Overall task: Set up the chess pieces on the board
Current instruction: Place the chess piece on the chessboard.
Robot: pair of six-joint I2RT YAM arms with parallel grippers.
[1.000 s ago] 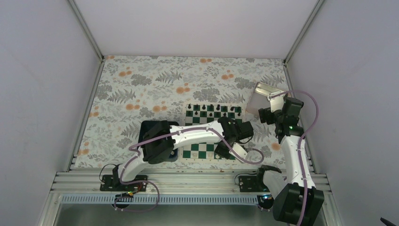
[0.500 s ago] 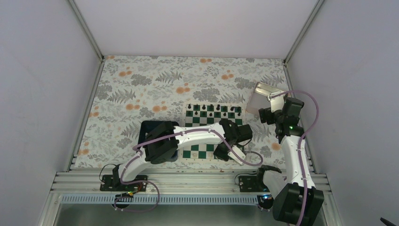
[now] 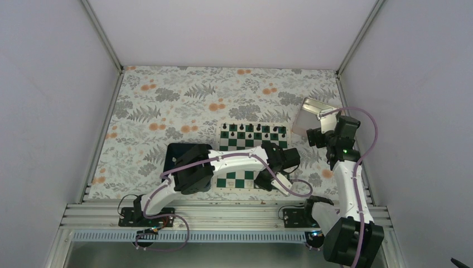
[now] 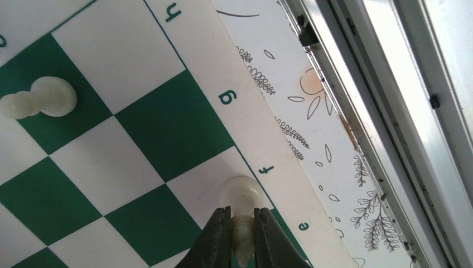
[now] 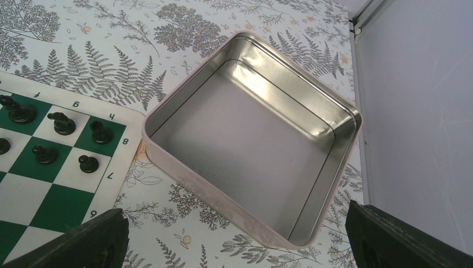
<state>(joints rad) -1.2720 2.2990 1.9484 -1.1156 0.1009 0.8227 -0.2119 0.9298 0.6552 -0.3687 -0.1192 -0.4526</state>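
Observation:
My left gripper (image 4: pixel 241 211) is shut on the upper part of a cream chess piece (image 4: pixel 241 192). Its round base is over a white square of the board (image 4: pixel 162 125), at the edge by the letter f. Whether the base touches the board I cannot tell. A second cream piece (image 4: pixel 42 97) stands on a green square further in. From above, the left gripper (image 3: pixel 265 182) is at the board's (image 3: pixel 239 180) near right corner. My right gripper (image 5: pixel 235 223) hangs open and holds nothing, above the table beside a metal tin (image 5: pixel 223 204).
Black pieces (image 5: pixel 61 123) fill the board's far rows (image 3: pixel 254 134). The empty silver tin (image 3: pixel 310 114) sits right of the board. A dark tray (image 3: pixel 177 151) lies left of it, partly under the left arm. The aluminium rail (image 4: pixel 357 111) runs close to the board's near edge.
The left arm has shifted slightly toward the near edge of the board, still gripping the piece. The right arm has not moved.

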